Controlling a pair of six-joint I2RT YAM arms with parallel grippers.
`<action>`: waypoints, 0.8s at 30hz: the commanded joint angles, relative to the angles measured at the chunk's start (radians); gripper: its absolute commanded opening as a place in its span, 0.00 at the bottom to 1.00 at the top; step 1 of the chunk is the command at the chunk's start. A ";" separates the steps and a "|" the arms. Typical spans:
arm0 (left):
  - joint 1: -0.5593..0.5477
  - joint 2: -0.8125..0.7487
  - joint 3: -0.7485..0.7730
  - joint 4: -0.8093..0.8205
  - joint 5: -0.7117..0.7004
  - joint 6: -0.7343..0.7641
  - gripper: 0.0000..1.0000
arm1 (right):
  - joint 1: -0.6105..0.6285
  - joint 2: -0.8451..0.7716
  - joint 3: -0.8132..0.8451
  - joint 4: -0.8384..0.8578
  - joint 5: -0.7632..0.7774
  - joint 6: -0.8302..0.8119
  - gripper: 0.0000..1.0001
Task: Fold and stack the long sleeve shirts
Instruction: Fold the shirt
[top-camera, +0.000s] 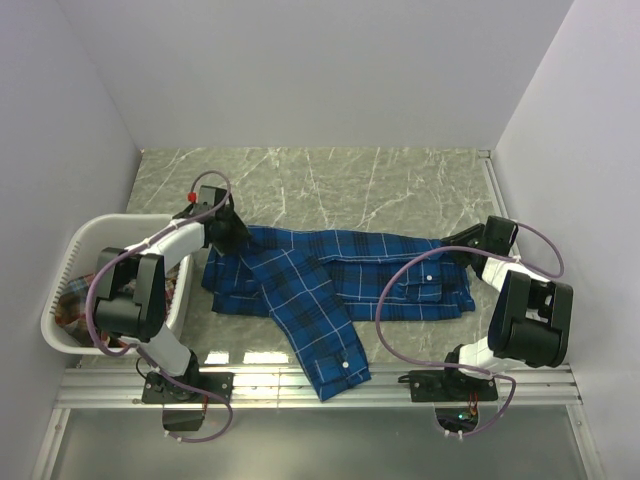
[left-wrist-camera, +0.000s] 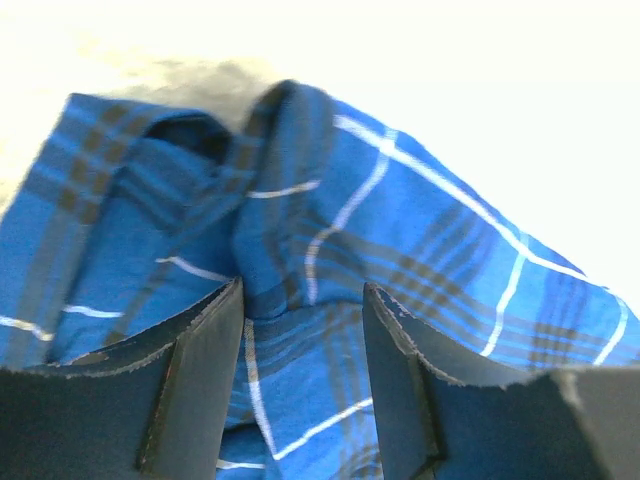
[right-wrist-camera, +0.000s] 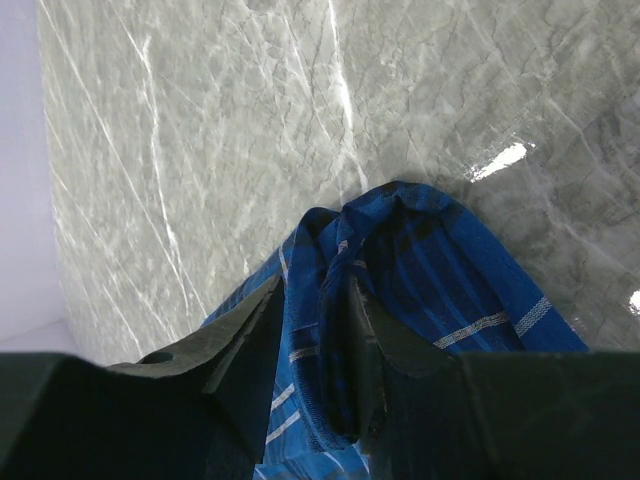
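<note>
A royal blue plaid long sleeve shirt (top-camera: 320, 280) lies spread across the middle of the marble table, one sleeve trailing toward the near edge. My left gripper (top-camera: 228, 228) is at its far left corner. In the left wrist view its fingers stand apart (left-wrist-camera: 303, 290) over bunched blue cloth (left-wrist-camera: 400, 220), which lies loose in the gap. My right gripper (top-camera: 458, 248) is at the shirt's right end. There its fingers (right-wrist-camera: 313, 285) stand part open around a raised fold of the blue cloth (right-wrist-camera: 430, 270). A red-orange plaid shirt (top-camera: 72, 308) lies in the basket.
The white plastic laundry basket (top-camera: 75, 245) stands at the left edge, beside the left arm. Walls close in the table on the left, back and right. A metal rail (top-camera: 300, 385) with both arm bases runs along the near edge. Bare marble (top-camera: 350, 180) lies beyond the shirt.
</note>
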 joint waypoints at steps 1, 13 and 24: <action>-0.017 0.007 0.057 0.017 0.010 0.013 0.56 | 0.005 0.004 0.002 0.037 -0.007 -0.015 0.39; -0.020 0.062 0.025 0.015 -0.012 -0.008 0.55 | 0.007 0.026 0.005 0.043 -0.012 -0.015 0.39; -0.020 0.051 -0.001 -0.020 -0.076 -0.016 0.55 | 0.012 0.004 0.018 -0.018 0.029 -0.027 0.38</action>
